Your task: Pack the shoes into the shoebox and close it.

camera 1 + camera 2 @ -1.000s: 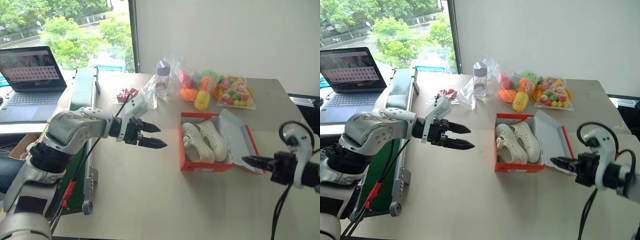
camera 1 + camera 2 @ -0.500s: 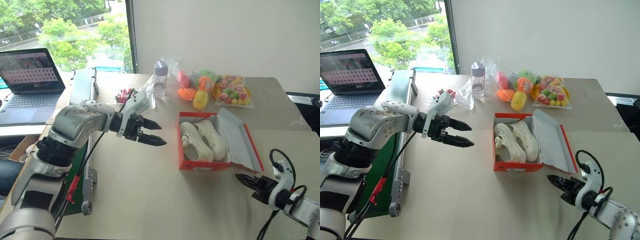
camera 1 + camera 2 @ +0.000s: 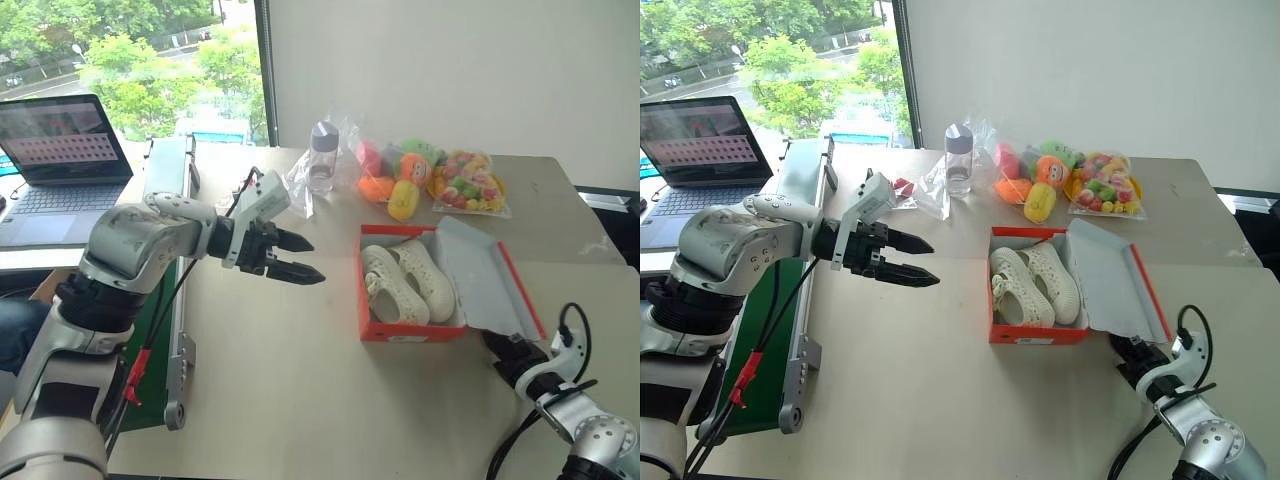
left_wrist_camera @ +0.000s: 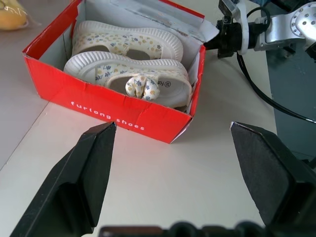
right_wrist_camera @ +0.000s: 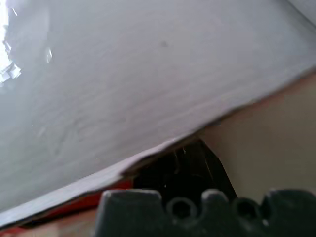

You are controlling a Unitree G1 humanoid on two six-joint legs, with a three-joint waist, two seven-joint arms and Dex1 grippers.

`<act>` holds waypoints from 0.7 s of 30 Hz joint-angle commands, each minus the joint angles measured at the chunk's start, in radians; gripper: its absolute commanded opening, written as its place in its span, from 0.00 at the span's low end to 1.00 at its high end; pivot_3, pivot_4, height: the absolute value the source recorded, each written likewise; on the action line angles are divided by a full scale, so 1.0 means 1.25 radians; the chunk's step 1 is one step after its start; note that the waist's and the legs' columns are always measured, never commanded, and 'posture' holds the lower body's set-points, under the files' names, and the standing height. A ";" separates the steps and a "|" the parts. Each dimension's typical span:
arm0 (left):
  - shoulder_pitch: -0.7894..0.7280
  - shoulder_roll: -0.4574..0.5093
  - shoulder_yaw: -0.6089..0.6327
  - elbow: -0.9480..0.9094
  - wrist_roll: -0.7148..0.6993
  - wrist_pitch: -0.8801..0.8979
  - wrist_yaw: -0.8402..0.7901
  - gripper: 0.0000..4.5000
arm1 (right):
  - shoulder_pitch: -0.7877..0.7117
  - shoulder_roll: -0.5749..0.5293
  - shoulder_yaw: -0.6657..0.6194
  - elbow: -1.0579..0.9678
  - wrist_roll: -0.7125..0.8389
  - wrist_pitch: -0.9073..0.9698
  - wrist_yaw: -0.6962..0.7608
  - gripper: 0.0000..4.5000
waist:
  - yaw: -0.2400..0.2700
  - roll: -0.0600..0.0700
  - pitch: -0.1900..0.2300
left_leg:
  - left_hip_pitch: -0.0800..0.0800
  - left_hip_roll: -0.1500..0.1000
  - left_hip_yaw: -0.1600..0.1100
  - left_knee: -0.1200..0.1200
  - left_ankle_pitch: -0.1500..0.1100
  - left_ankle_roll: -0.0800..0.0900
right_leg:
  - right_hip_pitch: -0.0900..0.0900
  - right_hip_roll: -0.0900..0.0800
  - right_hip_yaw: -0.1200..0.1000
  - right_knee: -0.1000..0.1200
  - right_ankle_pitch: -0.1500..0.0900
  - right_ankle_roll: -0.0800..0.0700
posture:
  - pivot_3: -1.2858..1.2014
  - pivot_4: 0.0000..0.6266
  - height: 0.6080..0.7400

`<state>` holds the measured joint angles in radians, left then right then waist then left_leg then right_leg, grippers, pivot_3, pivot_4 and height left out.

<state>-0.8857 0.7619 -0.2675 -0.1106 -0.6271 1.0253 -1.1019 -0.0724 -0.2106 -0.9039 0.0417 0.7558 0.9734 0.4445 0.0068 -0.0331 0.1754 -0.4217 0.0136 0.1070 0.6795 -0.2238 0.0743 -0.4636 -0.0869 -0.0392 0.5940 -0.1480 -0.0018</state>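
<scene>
Both shoes (image 3: 408, 282) sit in the box (image 3: 412, 331), so the closed right gripper (image 3: 497, 345) looks tucked under the lid (image 3: 484, 283) to flip it, left gripper (image 3: 292, 257) open, waiting.

The beige tabletop (image 3: 300, 380) lies bare from the middle toward 6 and 7 o'clock, a wide lane for a gripper. At 3 o'clock from centre stands the shallow orange-red cardboard shoebox (image 3: 410, 328), the two cream-white soft shoes (image 3: 408, 284) filling its tray. Its hinged white-lined lid (image 3: 488, 285) slopes out toward 4 o'clock, and the right gripper (image 3: 497, 345) is tucked, fingers together, under the lid's near corner. At 12 to 1 o'clock a clear plastic bottle (image 3: 323, 157) and clear bags of colourful plush toys (image 3: 432, 181) block the far edge (crumpled wrap beside them). The left gripper (image 3: 303, 257), fingers spread, hangs over open table at 9 o'clock of the shoebox.
</scene>
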 commanded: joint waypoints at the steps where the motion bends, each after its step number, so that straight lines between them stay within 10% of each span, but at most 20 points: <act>1: -0.011 0.011 0.027 -0.025 0.001 0.010 -0.003 0.88 | 0.030 0.002 -0.036 -0.008 0.069 -0.107 0.060 0.01 | 0.000 0.000 0.000 | 0.000 0.000 0.000 0.000 0.000 0.000 | 0.000 0.000 0.000 0.000 0.000 0.000 | 0.52 0.24 1.00; 21: 0.009 0.017 0.072 -0.044 -0.003 0.041 0.039 0.88 | -0.043 -0.113 0.179 -0.247 0.408 -0.050 -0.021 0.01 | -0.017 0.001 0.000 | 0.005 0.001 0.000 0.000 0.000 -0.001 | 0.004 0.000 0.002 0.001 0.000 0.000 | 0.52 0.24 1.00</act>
<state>-0.8726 0.7642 -0.2192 -0.1428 -0.6285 1.0654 -1.0654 -0.0995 -0.3375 -0.7168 -0.2298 1.2151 0.8936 0.4390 -0.0138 -0.0322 0.1752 -0.4150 0.0143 0.1072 0.6791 -0.2241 0.0734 -0.4588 -0.0865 -0.0372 0.5949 -0.1480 -0.0019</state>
